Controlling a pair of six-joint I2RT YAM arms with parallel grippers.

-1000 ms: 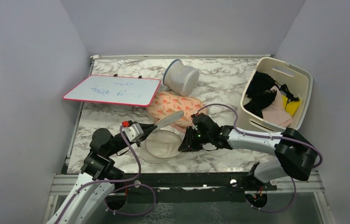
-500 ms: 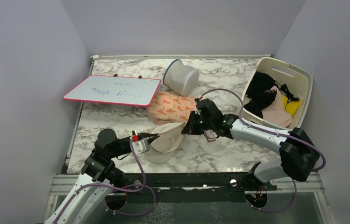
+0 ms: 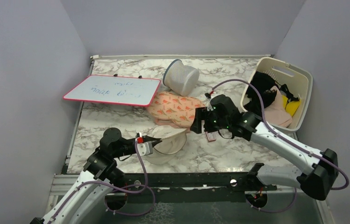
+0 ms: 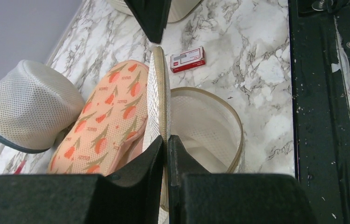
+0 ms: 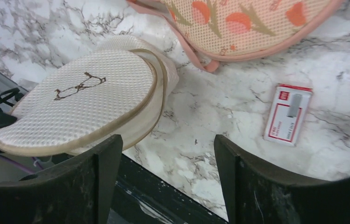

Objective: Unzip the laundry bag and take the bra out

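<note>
One marble worktop [image 3: 99,122], grey walls [image 3: 182,23]; three laundry bags [image 3: 171,143], rim of one clenched in left end effector [image 4: 166,140]; right end effector [image 5: 166,144] released.

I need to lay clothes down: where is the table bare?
Bare marble: between mesh cylinder and basket at the back; in front of the whiteboard; near edge right of the small box. Crowded between held laundry bag and patterned pouch.
</note>
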